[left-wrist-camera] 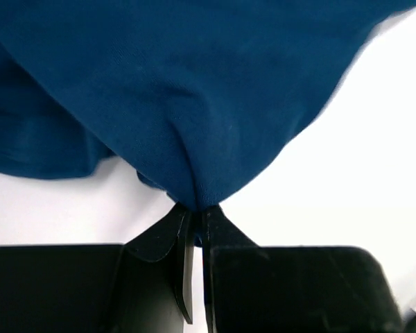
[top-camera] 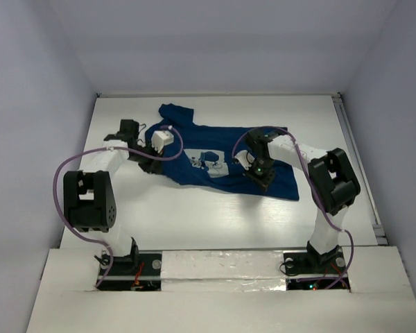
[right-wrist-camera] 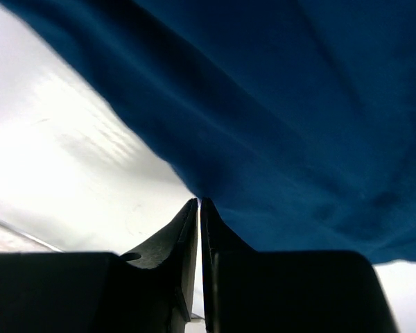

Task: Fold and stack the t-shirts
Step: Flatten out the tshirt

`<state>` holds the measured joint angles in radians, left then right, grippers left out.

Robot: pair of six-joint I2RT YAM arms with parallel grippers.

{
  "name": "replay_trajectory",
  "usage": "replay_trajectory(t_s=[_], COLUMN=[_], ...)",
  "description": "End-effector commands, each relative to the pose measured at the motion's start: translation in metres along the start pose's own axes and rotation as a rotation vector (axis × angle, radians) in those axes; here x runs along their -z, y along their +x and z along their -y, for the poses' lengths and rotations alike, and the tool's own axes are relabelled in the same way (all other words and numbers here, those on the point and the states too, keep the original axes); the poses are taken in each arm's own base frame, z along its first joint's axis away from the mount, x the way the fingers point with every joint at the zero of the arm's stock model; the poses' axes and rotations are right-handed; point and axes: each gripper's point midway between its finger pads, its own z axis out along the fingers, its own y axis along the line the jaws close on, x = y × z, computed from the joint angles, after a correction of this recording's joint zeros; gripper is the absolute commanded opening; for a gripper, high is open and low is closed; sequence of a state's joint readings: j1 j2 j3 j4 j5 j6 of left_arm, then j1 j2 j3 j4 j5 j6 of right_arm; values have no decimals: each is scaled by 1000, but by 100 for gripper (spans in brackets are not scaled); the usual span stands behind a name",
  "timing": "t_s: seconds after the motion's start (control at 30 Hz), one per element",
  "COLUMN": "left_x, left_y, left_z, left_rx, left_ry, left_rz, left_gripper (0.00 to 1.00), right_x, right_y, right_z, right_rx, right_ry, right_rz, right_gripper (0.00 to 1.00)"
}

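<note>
Pinching t-shirt (top-camera: 201, 139): L claw (left-wrist-camera: 194, 209), R claw (right-wrist-camera: 198, 202)

Navy t-shirt (top-camera: 194, 142) on white table (top-camera: 194, 218)

T-shirt (top-camera: 201, 142) on table (top-camera: 194, 222), seemingly centred

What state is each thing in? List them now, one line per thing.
t-shirt: unfolded, lying rumpled on the table, print facing up, pinched in two places.
left tool: shut on a bunched fold of the t-shirt.
right tool: shut on the t-shirt's edge, fingers almost together.
</note>
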<state>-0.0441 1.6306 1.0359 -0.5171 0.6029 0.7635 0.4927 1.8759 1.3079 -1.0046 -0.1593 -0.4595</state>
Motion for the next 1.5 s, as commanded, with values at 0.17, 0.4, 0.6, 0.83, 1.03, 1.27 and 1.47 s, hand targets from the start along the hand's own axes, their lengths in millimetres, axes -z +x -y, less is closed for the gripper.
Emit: replay_trajectory(t_s=[0.17,0.4,0.6,0.83,1.03,1.27,1.47], left_x=[76,89,66,55,56,65,71], left_y=[-118,-166,-170,-169,-159,-151,-141], left_z=[47,46,31,23,28,39,49], left_rx=[-47,-16,47,71,77,64,57], left_ry=[281,434,477,461,450,435,418], left_rz=[241,317,317,317,301,294,283], left_gripper=[0,0,0,0,0,0,0], right_x=[16,22,37,65,56,41,33], right_y=[-12,1,7,32,71,94,99], right_z=[21,64,69,53,18,2,6], right_rx=[1,-19,10,81,171,219,221], right_ry=[147,430,502,503,321,216,215], right_rz=[49,50,84,86,-29,-129,-181], right_gripper=[11,27,33,38,46,58,58])
